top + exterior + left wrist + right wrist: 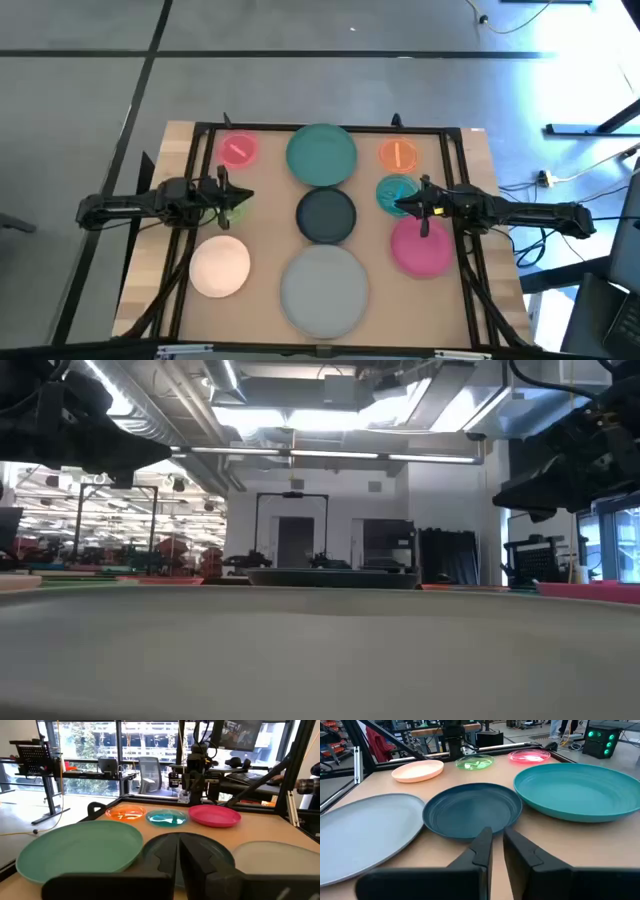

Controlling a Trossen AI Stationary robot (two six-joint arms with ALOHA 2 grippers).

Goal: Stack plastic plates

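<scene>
Nine plates lie flat and apart on the wooden table. Along the middle are the teal plate [321, 153], the navy plate [326, 215] and the grey plate [324, 287]. On the left are the pink plate [237, 150], the green plate [236, 210] and the cream plate [219, 266]. On the right are the orange plate [398, 153], the blue plate [393, 190] and the magenta plate [420, 247]. My left gripper [248, 197] hovers shut over the green plate, pointing at the navy one [200, 852]. My right gripper [398, 207] hovers over the blue plate's near edge, facing the navy plate [470, 812], its fingers all but shut.
A black frame [320, 128] borders the tabletop. Bare wood [265, 180] shows between the plates. In the low view the grey plate [320, 650] fills the foreground. Chairs and desks stand in the room beyond the table.
</scene>
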